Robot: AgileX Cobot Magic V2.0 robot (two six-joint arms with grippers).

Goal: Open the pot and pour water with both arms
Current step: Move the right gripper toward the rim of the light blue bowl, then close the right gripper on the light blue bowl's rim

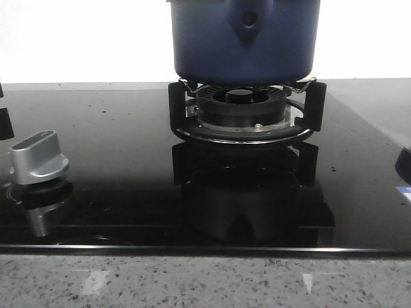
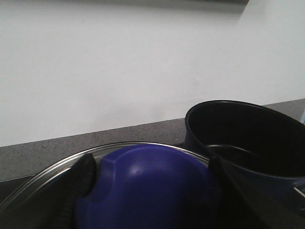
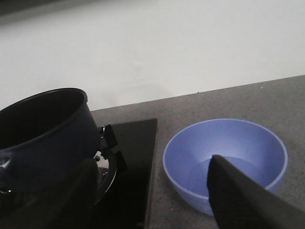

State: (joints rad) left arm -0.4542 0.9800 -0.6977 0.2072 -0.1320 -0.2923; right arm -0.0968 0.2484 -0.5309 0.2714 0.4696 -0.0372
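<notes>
The dark-blue pot (image 1: 245, 40) stands on the gas burner (image 1: 243, 109) at the back middle, its shield-shaped handle mount facing me. It has no lid on; its dark inside shows in the left wrist view (image 2: 248, 138) and the right wrist view (image 3: 47, 129). My left gripper (image 2: 150, 186) is shut on the blue knob (image 2: 152, 191) of the steel-rimmed lid (image 2: 57, 164), which is held beside the pot. My right gripper (image 3: 152, 200) is open and empty, between the pot and a light-blue bowl (image 3: 224, 157). Neither gripper shows in the front view.
A silver stove knob (image 1: 38, 157) stands at the left on the black glass hob (image 1: 128, 128). The hob's front edge meets a grey speckled counter (image 1: 205, 282). The edge of a black thing shows at the far right (image 1: 404, 168). A white wall is behind.
</notes>
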